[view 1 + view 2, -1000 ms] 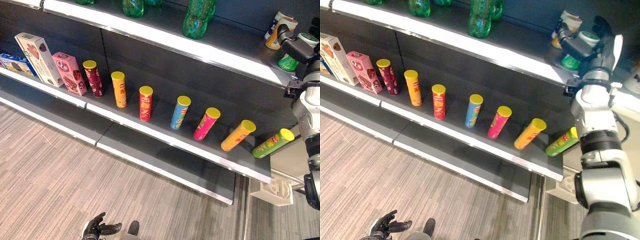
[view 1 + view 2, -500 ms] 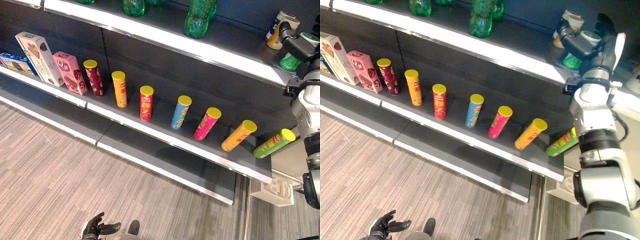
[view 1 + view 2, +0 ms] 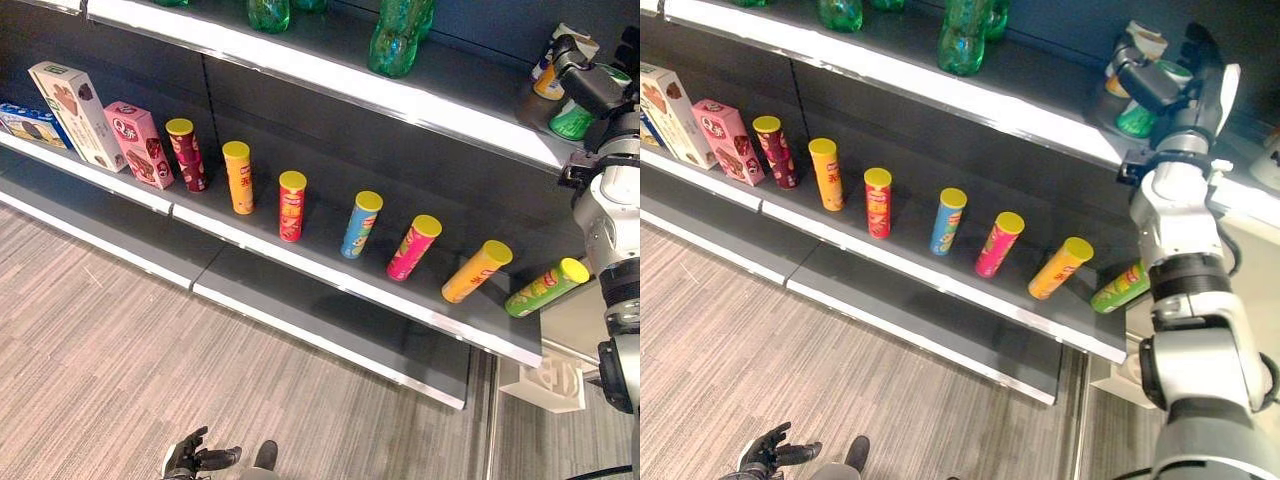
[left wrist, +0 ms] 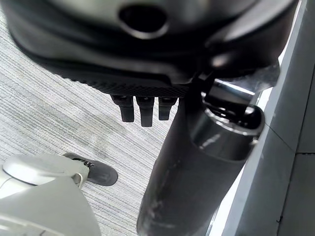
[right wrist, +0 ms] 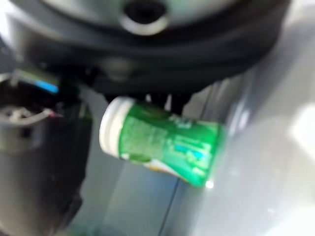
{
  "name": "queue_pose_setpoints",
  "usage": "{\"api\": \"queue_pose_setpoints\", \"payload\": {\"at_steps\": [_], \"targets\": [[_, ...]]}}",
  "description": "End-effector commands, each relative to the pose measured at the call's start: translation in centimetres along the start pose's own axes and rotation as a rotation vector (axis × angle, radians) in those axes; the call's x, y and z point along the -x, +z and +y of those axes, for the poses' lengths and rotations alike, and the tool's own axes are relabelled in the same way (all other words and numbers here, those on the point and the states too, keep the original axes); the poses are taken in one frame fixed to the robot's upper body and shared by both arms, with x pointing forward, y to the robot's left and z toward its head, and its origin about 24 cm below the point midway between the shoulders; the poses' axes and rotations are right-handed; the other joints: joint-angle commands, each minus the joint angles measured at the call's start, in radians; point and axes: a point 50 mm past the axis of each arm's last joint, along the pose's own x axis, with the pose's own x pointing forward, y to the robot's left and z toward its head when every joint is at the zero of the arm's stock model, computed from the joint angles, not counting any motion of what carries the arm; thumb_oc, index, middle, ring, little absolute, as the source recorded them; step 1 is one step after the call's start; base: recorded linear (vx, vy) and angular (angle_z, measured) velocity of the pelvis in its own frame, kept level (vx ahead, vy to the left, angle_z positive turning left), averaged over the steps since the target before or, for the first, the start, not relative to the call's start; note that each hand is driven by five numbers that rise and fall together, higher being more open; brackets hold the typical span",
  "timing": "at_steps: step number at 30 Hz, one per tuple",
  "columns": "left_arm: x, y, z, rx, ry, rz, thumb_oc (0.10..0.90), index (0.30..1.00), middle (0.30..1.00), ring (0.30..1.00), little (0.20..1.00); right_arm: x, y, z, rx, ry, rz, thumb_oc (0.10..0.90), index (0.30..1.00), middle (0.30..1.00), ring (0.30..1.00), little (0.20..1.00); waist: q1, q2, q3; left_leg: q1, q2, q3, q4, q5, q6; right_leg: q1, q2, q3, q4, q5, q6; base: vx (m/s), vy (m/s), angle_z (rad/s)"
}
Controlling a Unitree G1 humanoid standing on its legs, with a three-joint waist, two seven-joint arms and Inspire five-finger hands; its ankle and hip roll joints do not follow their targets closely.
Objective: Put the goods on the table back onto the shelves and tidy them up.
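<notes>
A green cup with a white lid is at the right end of the upper shelf, just above or on the shelf board. My right hand is raised to it and open around it. In the right wrist view the green cup lies sideways between the thumb and the fingers. A white, yellow and blue cup stands just behind it on the same shelf. My left hand hangs low over the floor, open and holding nothing, with its fingers relaxed.
Several snack tubes with yellow lids stand in a row on the middle shelf, the rightmost ones leaning. A pink box and a white box stand at its left. Green bottles occupy the upper shelf.
My right hand has edged slightly left along the upper shelf open around the green cup. The left hand has not moved.
</notes>
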Motion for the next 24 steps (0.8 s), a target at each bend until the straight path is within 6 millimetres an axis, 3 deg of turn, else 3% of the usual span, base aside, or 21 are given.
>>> {"api": "queue_pose_setpoints", "payload": {"at_steps": [1, 7, 24], "targets": [[-0.42, 1.98, 0.63, -0.061, 0.02, -0.074, 0.8, 0.9, 0.9, 0.9, 0.9, -1.55, 7.98, 0.45, -0.111, -0.033, -0.246, 0.8, 0.9, 0.9, 0.9, 0.9, 0.028, -0.038, -0.053, 0.007, 0.013, -0.001, 0.003, -0.119, -0.016, 0.021, -0.062, 0.008, 0.019, -0.015, 0.064, 0.0, 0.0, 0.0], [-0.49, 2.03, 0.57, -0.062, 0.024, -0.071, 0.8, 0.9, 0.9, 0.9, 0.9, -1.4, 8.15, 1.17, -0.143, -0.026, -0.249, 0.8, 0.9, 0.9, 0.9, 0.9, 0.025, -0.039, -0.053, 0.005, 0.014, -0.001, 0.003, -0.119, -0.015, 0.018, -0.062, 0.012, 0.019, -0.014, 0.064, 0.0, 0.0, 0.0], [-0.5, 2.34, 0.37, -0.058, 0.024, -0.085, 0.8, 0.9, 0.9, 0.9, 0.9, -1.49, 8.48, 0.83, -0.103, -0.066, -0.264, 0.8, 0.9, 0.9, 0.9, 0.9, 0.027, -0.039, -0.055, 0.003, 0.011, 0.0, 0.003, -0.121, -0.013, 0.015, -0.067, 0.01, 0.016, -0.009, 0.066, 0.0, 0.0, 0.0]]}}
